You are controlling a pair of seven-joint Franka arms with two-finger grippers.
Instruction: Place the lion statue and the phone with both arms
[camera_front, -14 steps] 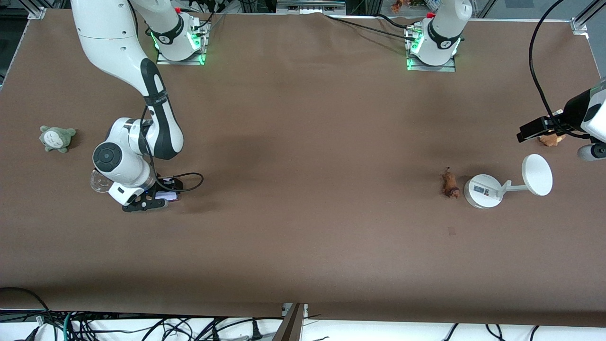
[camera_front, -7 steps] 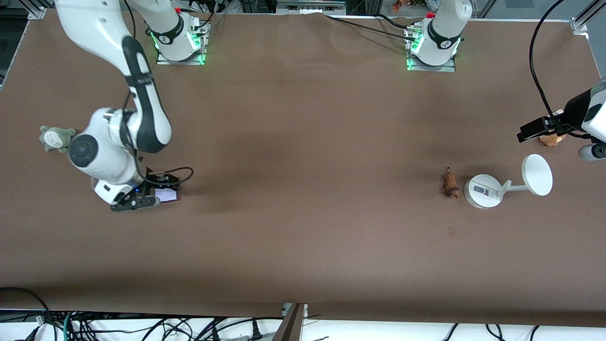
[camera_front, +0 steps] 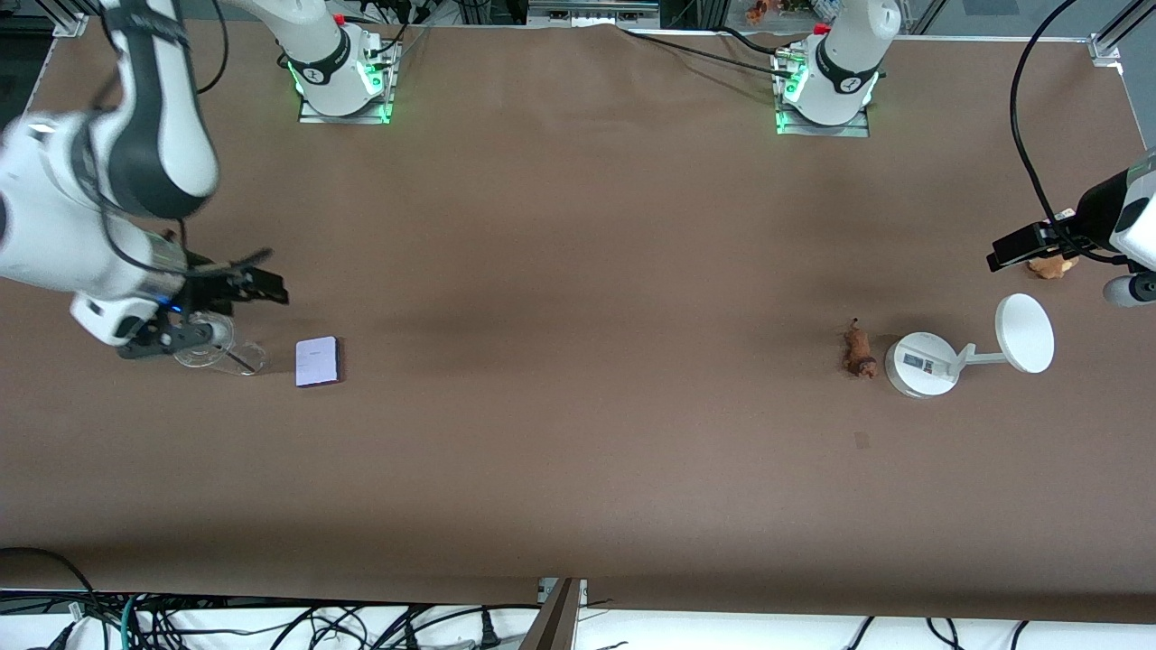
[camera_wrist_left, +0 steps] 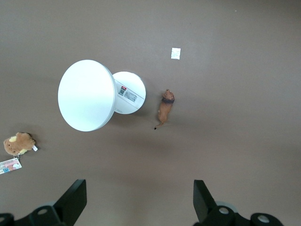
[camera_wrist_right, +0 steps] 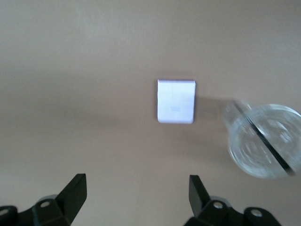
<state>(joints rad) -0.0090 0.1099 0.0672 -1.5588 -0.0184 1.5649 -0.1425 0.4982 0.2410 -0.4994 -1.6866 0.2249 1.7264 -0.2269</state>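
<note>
Lifted off the phone (camera_front: 317, 361) since a second ago, my right gripper (camera_front: 194, 311) hangs empty, fingers apart, over it, beside the clear cup (camera_front: 209, 352). Phone, and far from it the lion statue (camera_front: 858, 351) just beside the white stand (camera_front: 921, 364), both lie flat on the table (camera_front: 578, 271). My left gripper (camera_wrist_left: 138, 200) waits above, fingers spread; I judge the job is to retreat straight without clipping anything.
</note>
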